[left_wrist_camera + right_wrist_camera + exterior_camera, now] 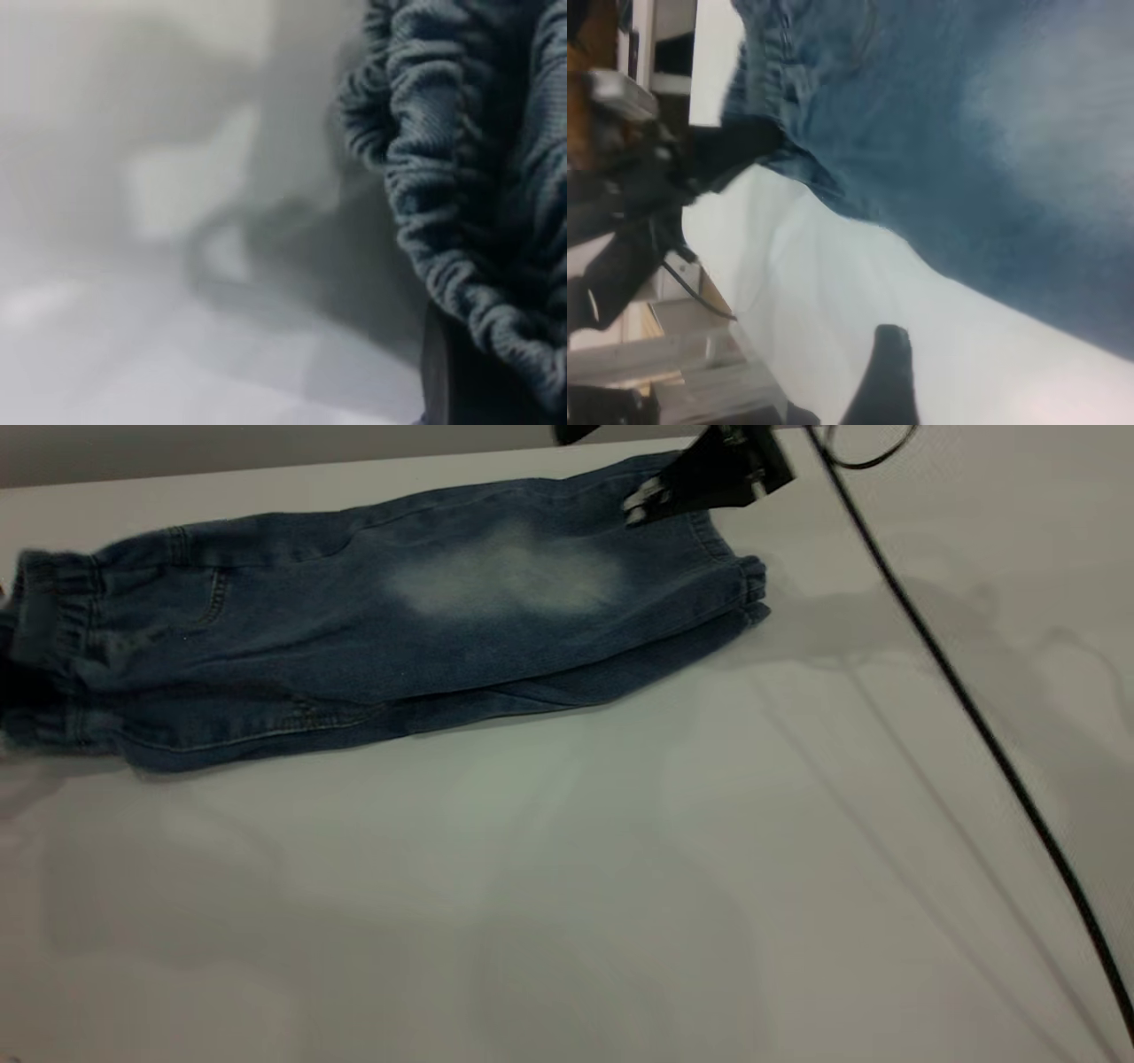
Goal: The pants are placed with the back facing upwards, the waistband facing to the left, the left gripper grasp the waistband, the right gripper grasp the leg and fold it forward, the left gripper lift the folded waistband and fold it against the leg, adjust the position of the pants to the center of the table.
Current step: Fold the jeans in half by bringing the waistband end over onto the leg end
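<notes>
The blue denim pants (pixel 372 646) lie folded lengthwise on the white table (pixel 567 886), one half over the other. The leg (pixel 514 576) with the pale faded patch is on top, its hem at the right. The ruched waistband (pixel 53 598) is at the far left. It fills the right side of the left wrist view as puckered waistband cloth (pixel 461 177) resting against a black jaw. The left gripper (pixel 744 142) is shut on the waistband end. The right gripper (pixel 640 505) hovers open over the far edge of the leg near the hem. One of its fingers (pixel 888 372) shows over bare table, holding nothing.
A black cable (pixel 974 717) runs diagonally across the table's right side. The pants sit toward the far left of the table, with broad white surface in front and to the right. Shelving and the left arm (pixel 620 230) stand beyond the table edge.
</notes>
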`<state>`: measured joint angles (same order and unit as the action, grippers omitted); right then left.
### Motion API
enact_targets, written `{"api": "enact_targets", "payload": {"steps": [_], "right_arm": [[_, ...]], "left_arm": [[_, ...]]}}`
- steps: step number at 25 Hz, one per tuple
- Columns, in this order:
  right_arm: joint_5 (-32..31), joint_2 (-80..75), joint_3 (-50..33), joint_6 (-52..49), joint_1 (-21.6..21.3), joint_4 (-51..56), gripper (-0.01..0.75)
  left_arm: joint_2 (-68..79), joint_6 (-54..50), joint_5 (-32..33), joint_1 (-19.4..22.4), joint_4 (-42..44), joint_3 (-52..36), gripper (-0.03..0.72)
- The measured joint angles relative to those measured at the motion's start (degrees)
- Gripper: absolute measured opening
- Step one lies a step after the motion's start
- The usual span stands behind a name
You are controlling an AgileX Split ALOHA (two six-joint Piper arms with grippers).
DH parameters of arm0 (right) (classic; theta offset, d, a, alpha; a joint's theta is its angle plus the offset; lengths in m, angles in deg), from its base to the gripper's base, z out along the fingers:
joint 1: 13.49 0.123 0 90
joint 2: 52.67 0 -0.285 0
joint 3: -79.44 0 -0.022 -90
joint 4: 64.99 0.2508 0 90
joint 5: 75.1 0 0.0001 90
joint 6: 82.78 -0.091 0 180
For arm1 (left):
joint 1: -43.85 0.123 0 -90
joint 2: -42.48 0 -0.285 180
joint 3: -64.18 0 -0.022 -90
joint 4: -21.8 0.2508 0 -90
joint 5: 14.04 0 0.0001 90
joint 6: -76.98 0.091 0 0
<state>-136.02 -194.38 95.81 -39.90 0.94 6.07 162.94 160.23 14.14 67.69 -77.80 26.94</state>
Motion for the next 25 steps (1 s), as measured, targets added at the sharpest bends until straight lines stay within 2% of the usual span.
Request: {"api": "enact_targets", "payload": {"steps": [4,12,17,25], "right_arm": [[6.9,0.0,0.0,-0.5,4.4,1.4,0.575],[14.8,0.0,2.9,-0.3,12.1,2.3,0.574],[15.8,-1.7,7.3,-1.4,15.7,1.8,0.574],[11.8,-10.3,16.8,-7.0,20.3,1.4,0.574]], "left_arm": [[-9.0,-4.2,0.1,-0.1,3.8,-4.2,0.147],[-25.9,-16.2,2.9,-0.1,16.7,-10.4,0.147],[-34.9,-23.7,7.9,-0.1,23.6,-10.4,0.147],[-45.8,-29.8,9.6,-0.1,29.7,-10.4,0.147]]}}
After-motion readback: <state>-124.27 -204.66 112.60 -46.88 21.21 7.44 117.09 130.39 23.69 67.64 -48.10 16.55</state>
